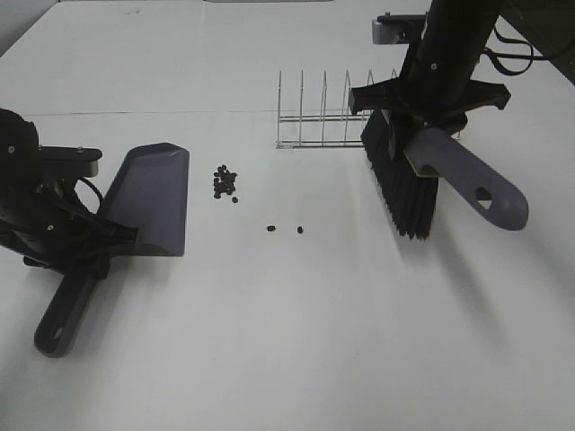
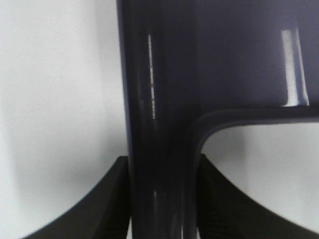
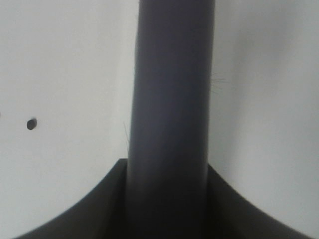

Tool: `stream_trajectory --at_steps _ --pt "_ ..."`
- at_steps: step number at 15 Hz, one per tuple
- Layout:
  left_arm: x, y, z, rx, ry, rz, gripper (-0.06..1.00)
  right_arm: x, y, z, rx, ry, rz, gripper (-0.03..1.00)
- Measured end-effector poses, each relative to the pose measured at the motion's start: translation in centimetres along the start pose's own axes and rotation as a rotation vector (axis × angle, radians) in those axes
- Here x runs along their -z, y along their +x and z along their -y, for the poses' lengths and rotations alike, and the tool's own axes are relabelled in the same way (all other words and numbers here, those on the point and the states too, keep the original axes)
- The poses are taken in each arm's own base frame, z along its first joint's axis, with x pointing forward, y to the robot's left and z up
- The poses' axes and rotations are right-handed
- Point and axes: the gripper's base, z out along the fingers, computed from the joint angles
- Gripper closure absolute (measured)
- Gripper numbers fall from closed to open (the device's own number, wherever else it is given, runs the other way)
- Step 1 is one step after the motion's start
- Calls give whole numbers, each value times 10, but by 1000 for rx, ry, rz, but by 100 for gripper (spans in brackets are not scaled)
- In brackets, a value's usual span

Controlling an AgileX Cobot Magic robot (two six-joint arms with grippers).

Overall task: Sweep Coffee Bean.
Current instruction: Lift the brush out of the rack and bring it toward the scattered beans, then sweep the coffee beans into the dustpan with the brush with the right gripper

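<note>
The coffee beans (image 1: 225, 182) lie in a small dark cluster on the white table, with two loose beans (image 1: 285, 231) nearer the front. A grey dustpan (image 1: 149, 196) lies flat left of the cluster, its open edge facing the beans. My left gripper (image 1: 85, 244) is shut on the dustpan's handle (image 2: 157, 124). My right gripper (image 1: 422, 121) is shut on the grey handle (image 3: 172, 99) of a brush and holds it above the table, right of the beans, black bristles (image 1: 400, 189) pointing down. One bean (image 3: 32, 123) shows in the right wrist view.
A wire dish rack (image 1: 323, 121) stands behind the beans, just left of the brush. The table's far edge runs along the top of the exterior view.
</note>
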Motion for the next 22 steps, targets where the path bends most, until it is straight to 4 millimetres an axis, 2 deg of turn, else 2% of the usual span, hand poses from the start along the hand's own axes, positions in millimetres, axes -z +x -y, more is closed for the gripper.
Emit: stream_trajectory --at_steps 2,7,9,11,17,18,19,22 --pt "-1 2 11 -25 5 6 59 -22 14 2 -52 -6 -26 66" --pt "-2 2 11 -24 -10 7 59 -37 16 -8 -87 -47 3 66" --pt "-3 2 10 -27 -16 4 59 -54 21 -31 -55 -59 -15 67" --pt "-5 2 10 -31 -20 -3 59 -60 24 -57 -15 -83 0 67" --pt "-7 1 10 -31 -21 -5 59 -75 1 -130 95 -126 -8 67" --pt "-7 1 10 -31 -21 -6 59 -77 -1 -137 105 -130 -15 67" --pt "-7 2 10 -31 -22 -7 59 -79 -9 -160 135 -144 -31 67" --pt "-8 2 10 -31 -22 -8 59 -82 -16 -187 152 -206 -47 67"
